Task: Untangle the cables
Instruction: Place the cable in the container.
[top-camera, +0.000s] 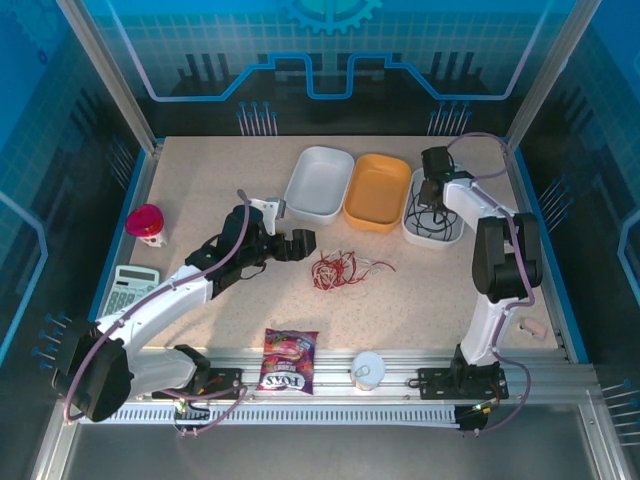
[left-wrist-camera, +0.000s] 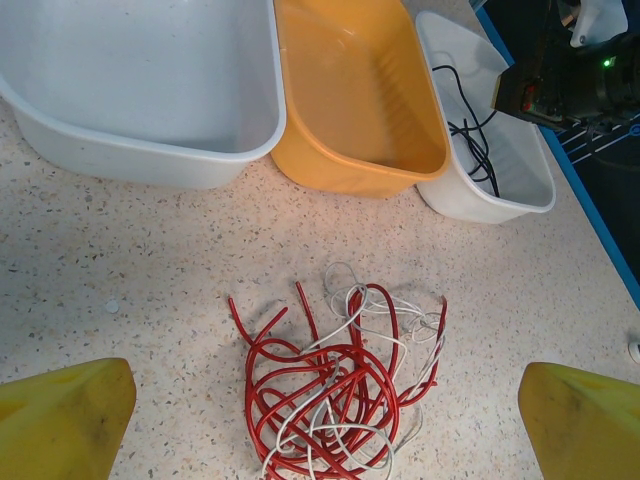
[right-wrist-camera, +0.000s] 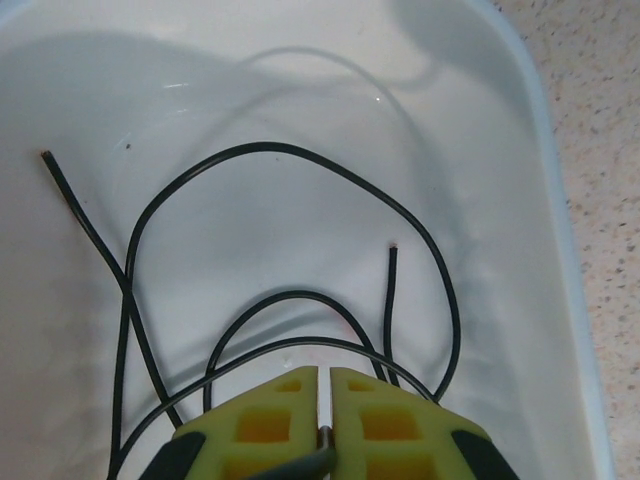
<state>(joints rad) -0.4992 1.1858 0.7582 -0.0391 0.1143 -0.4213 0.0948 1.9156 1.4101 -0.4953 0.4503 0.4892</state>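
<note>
Right gripper (right-wrist-camera: 325, 385): pads together, clamped on thin black cable (right-wrist-camera: 300, 150). Its loops lie just ahead, inside white bin (right-wrist-camera: 565, 260). Advice: release low, well within wall, so ends cannot spring out.
Left gripper (left-wrist-camera: 320, 425): fingers wide apart, holding nothing. Red cables (left-wrist-camera: 290, 375) and whitish cable (left-wrist-camera: 345, 312) lie knotted between and ahead, on desk (left-wrist-camera: 150, 260). Advice: pinch one outer red loop, pull slowly. Orange bin (left-wrist-camera: 350, 100) lies beyond.

Speckled beige table (top-camera: 440, 290) is being enclosed on three sides by blue printed wall panels (top-camera: 200, 60), which are being held by aluminium posts (top-camera: 105, 70). Table is being lit evenly; soft shadows are being cast.
</note>
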